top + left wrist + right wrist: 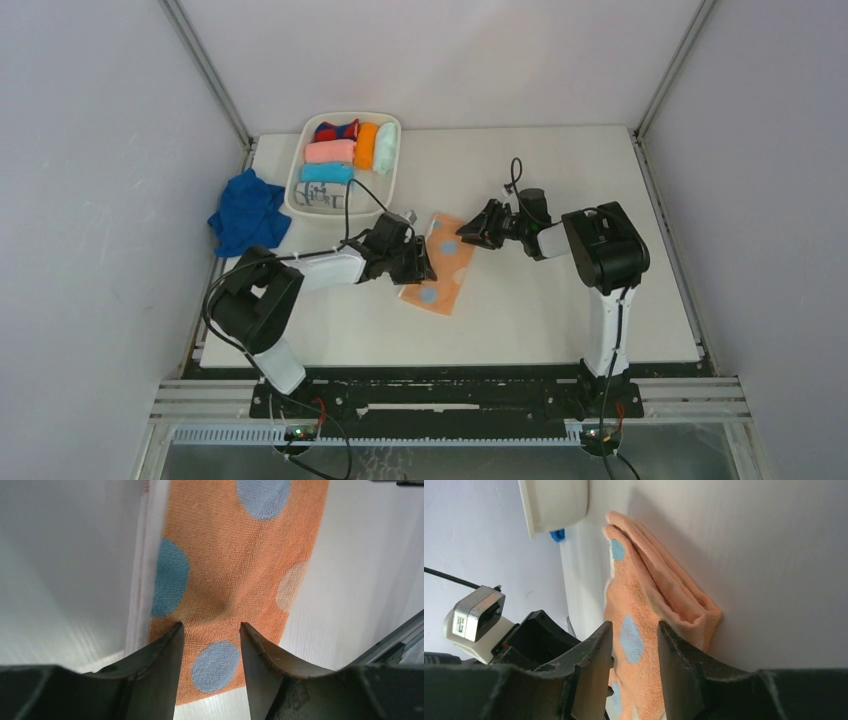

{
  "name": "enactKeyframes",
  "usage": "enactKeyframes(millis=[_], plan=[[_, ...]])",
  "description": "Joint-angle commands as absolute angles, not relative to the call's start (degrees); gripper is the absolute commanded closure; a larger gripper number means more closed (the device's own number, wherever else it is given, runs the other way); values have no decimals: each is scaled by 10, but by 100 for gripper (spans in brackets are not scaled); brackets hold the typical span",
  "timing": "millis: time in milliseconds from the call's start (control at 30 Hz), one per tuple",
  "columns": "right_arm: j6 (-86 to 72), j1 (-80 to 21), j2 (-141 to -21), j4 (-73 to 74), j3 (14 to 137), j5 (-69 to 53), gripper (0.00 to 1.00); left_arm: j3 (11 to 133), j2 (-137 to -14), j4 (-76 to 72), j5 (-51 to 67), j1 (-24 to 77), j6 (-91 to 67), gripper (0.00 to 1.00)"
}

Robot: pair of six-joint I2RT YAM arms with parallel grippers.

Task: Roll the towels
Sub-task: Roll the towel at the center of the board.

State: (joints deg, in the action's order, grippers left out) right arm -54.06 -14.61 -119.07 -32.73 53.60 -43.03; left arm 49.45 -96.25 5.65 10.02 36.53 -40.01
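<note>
Handling first, biggest down. Royal-blue towel [247, 211], heaped at the bench's [560, 320] left edge beside the tray [349, 116]: soft, limp, probably the heavier cloth, wants spreading; best taken by a corner. Spotted peach towel [442, 268], folded flat mid-bench: light, floppy, grippy terry; best pinched along a short edge. Left tool [211, 626] half-spread over its left-edge side, clamping nothing. Right tool [634, 625] half-spread at the opposite end, likewise empty. Counting now: one tray, two towels, six rolls [330, 152], two tools.
</note>
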Motion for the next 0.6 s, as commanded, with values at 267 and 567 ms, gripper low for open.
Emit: enactKeyframes(millis=[267,567], plan=[[-480,-136,-1145,-266,602,-445,60,497,-918,69,121,327,-382,41],[-276,-216,-945,-63,531,-378,46,378,-736,64,59,325,-478,28]])
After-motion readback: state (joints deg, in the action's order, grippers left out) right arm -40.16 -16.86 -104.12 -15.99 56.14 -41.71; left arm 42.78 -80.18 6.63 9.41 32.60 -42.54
